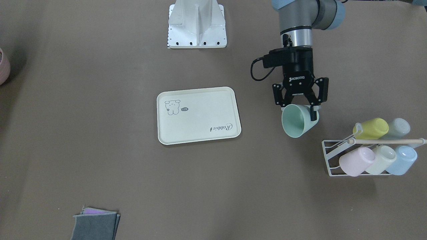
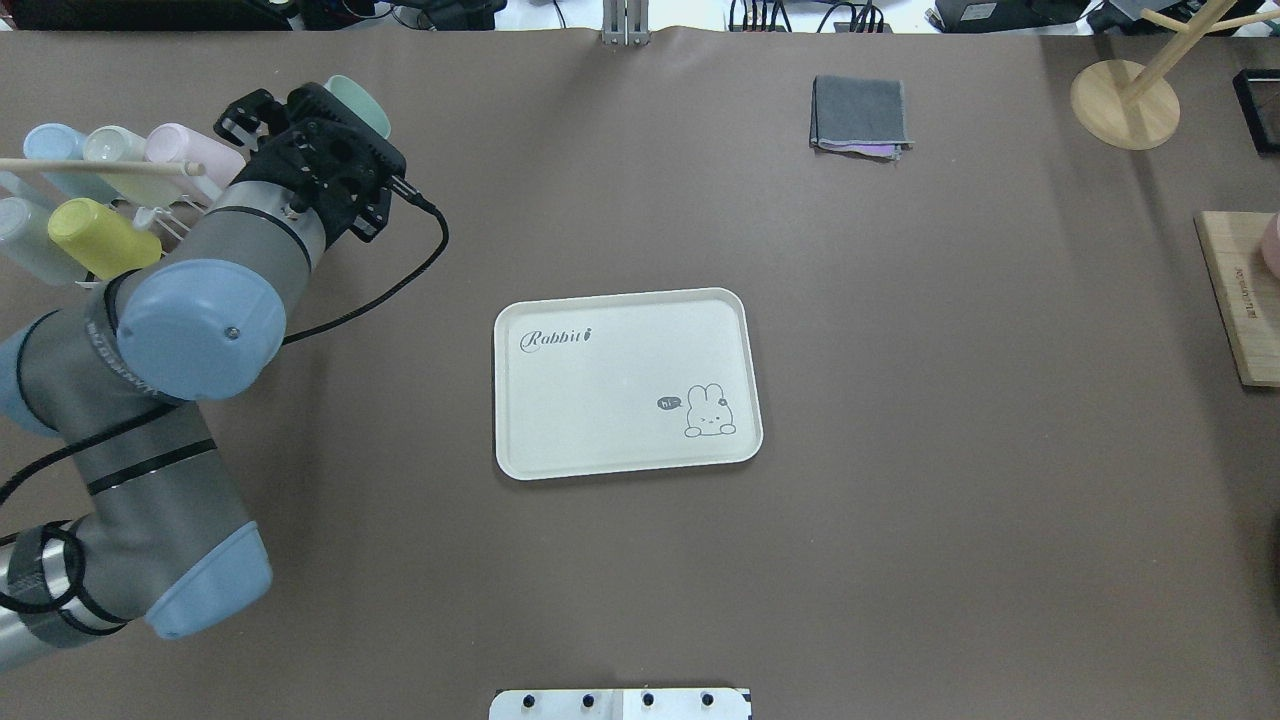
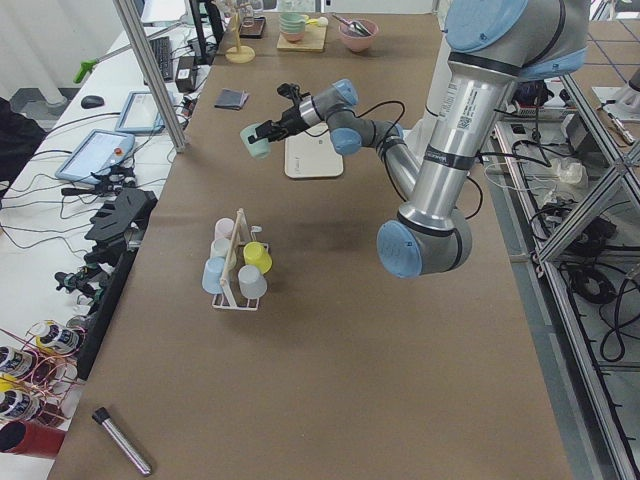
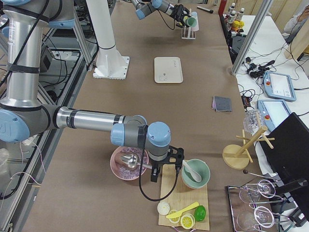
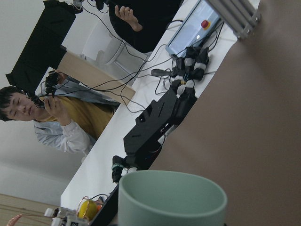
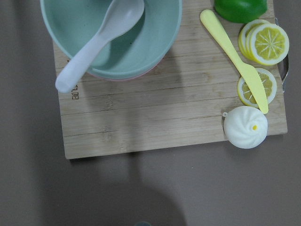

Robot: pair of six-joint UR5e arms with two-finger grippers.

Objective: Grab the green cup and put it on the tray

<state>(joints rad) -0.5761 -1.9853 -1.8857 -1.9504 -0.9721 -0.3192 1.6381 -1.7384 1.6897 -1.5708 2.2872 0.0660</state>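
Mint-green smooth cup (image 1: 299, 122), tilted mouth-out, pinched by L gripper (image 1: 299, 108); R gripper (image 4: 166, 165) open.

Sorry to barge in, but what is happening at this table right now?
The left gripper holds the green cup off the table, tipped on its side, between the wire rack of pastel cups and the tray. The tray has nothing on it, so the cup is not yet placed. The right arm is at the table's other end, above a wooden board.
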